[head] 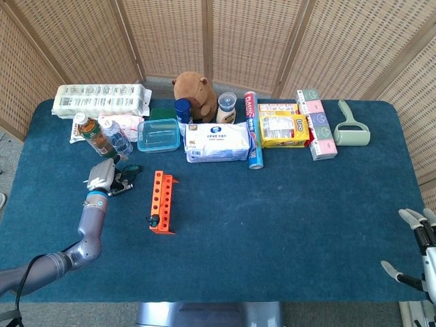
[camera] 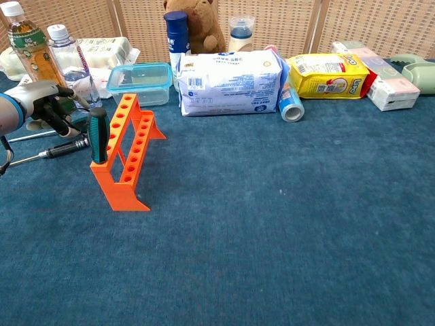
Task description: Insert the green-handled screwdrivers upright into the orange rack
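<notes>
One legible label: "PLASTIC" on tube (head: 251, 111).

Bright, even light falls on the tabletop (head: 286, 225) in both views, with only soft, short shadows beside the things and no strong glare. Both views are sharp. In the chest view the near edge of the tabletop looks slightly softer.
</notes>
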